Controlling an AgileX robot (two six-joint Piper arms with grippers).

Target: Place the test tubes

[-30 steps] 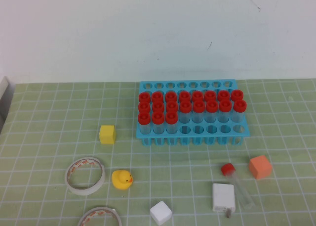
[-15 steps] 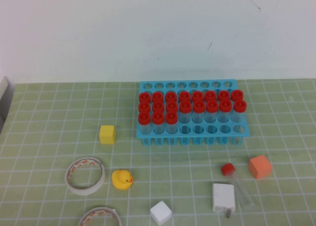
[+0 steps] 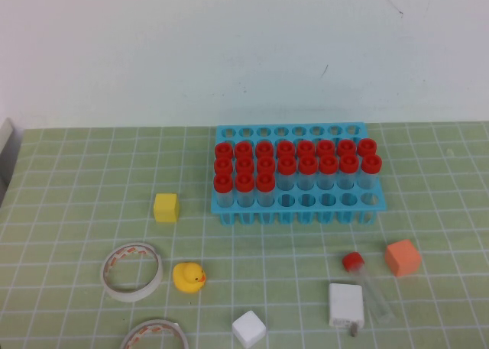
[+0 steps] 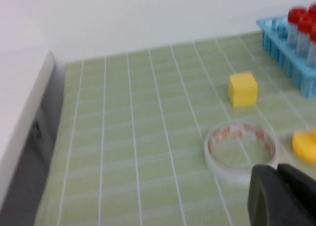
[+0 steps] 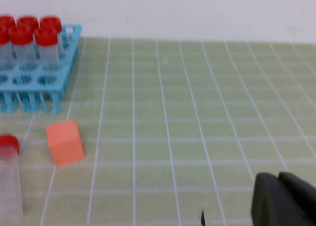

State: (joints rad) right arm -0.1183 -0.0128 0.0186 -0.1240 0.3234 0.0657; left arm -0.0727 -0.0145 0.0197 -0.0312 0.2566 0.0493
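One capped test tube [image 3: 369, 284] lies flat near the table's front edge, between a white adapter [image 3: 345, 305] and an orange cube [image 3: 402, 257]. The left gripper [image 4: 275, 172], pinched closed, sits low by a tape ring [image 4: 231, 172]. The right gripper [image 5: 278, 179], also closed, waits toward the front right corner. I'd open the right one, grasp under the cap, and stand the tube in a free front hole of the blue rack [image 3: 298, 214]. Green gridded mat, white wall.

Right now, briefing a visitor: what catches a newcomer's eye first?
A blue plastic rack, back centre, holding rows of red-capped clear tubes. One loose red-capped tube lies front right beside an orange cube. Both grippers are shut: left gripper near a tape ring, right gripper over green mat.
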